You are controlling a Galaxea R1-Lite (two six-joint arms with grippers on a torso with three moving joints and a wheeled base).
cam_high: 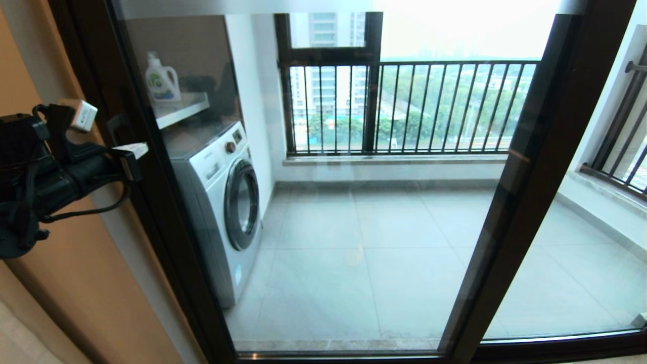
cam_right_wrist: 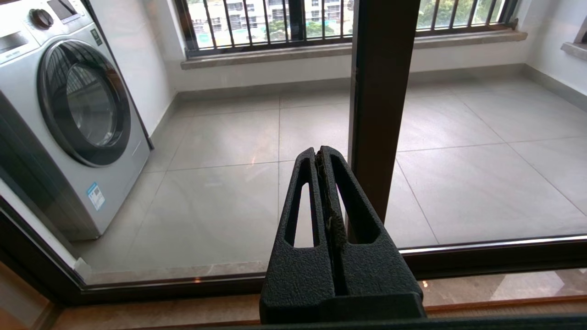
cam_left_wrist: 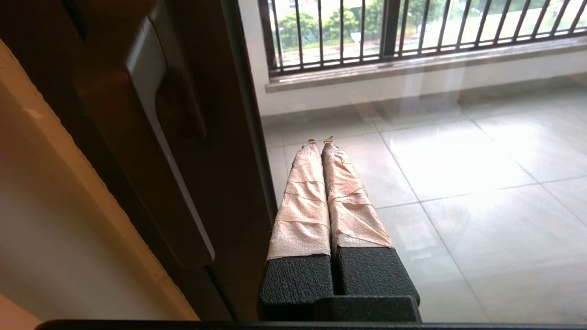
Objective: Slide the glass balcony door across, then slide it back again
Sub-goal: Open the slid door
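The glass balcony door (cam_high: 354, 212) fills the head view, its dark brown handle stile (cam_high: 151, 202) standing next to the beige wall. In the left wrist view the slim dark handle (cam_left_wrist: 153, 137) sits on that stile. My left gripper (cam_left_wrist: 321, 140) is shut and holds nothing. Its tape-wrapped fingers (cam_left_wrist: 302, 201) point at the glass just beside the stile's inner edge, a short way from the handle. It also shows at the head view's left edge as the left gripper (cam_high: 132, 150). My right gripper (cam_right_wrist: 319, 151) is shut and empty, low in front of the middle stile (cam_right_wrist: 380, 91).
Behind the glass stand a washing machine (cam_high: 222, 202), a detergent bottle (cam_high: 162, 81) on a shelf, and the far window with black railing bars (cam_high: 404, 106). A second dark-framed pane (cam_high: 581, 253) lies to the right. The floor track (cam_right_wrist: 481, 256) runs below.
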